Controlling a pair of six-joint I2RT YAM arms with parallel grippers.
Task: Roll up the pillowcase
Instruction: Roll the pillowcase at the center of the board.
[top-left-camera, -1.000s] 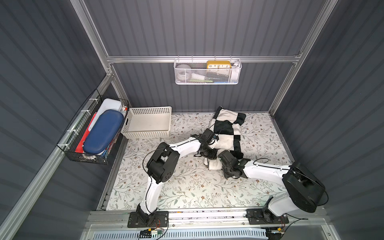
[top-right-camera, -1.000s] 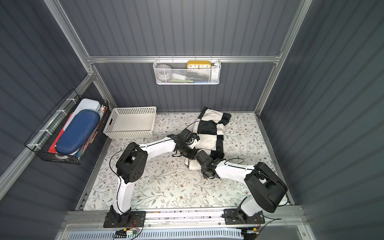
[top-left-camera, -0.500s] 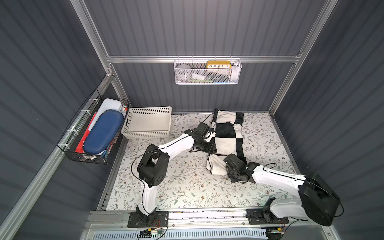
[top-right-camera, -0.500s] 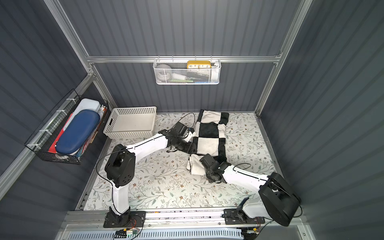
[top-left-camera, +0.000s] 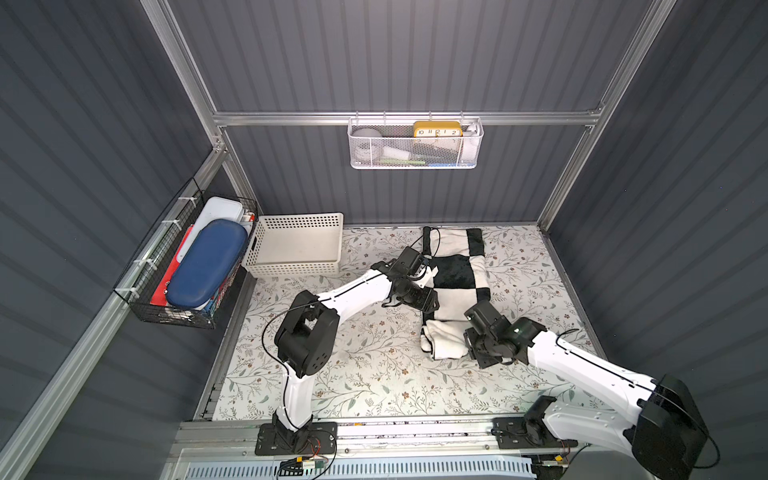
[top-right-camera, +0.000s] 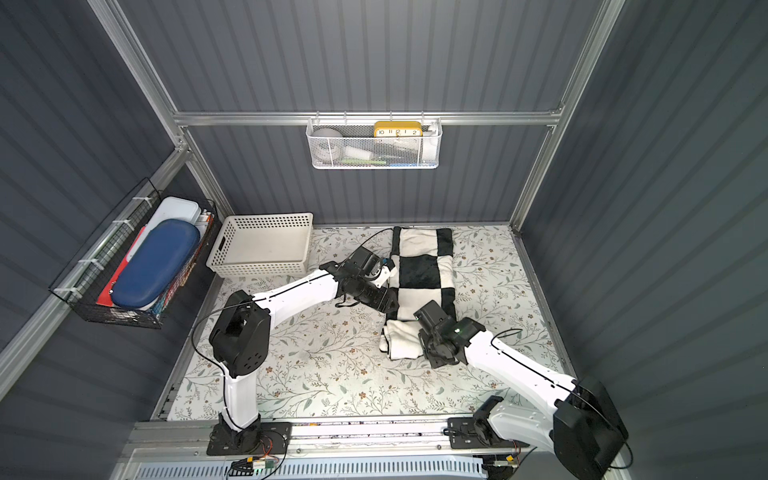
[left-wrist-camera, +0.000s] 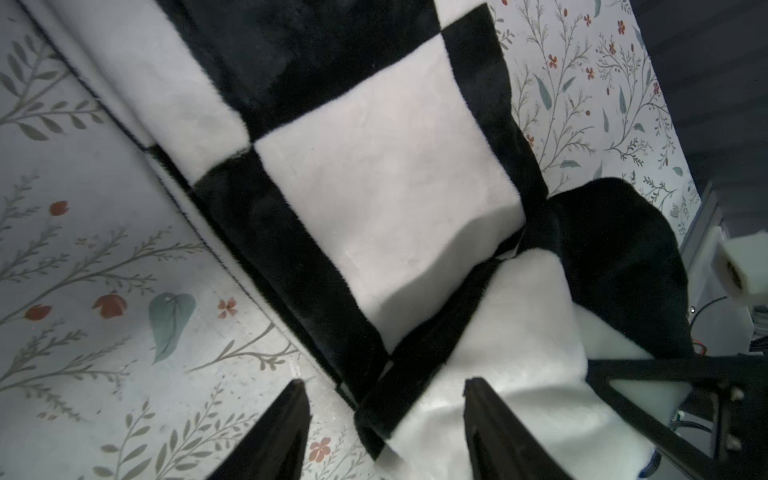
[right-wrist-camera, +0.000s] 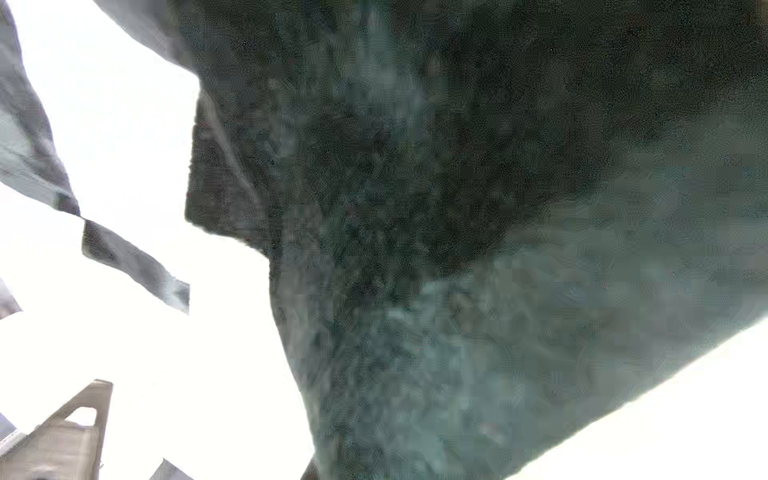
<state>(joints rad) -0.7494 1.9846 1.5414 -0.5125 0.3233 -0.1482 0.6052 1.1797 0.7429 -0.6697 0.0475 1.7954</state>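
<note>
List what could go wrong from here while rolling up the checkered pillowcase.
1. The left gripper is open, its fingers straddling the side edge of the pillowcase, so that side is unheld and the roll may skew.
2. Cloth fills the right wrist view, hiding the fingers of the right gripper; its hold cannot be checked and may slip.
3. The near-end fold looks loose and could flop open.

Both top views look down over the whole table (top-left-camera: 374, 374); wrist cameras hug the pillowcase (left-wrist-camera: 382, 187)
</note>
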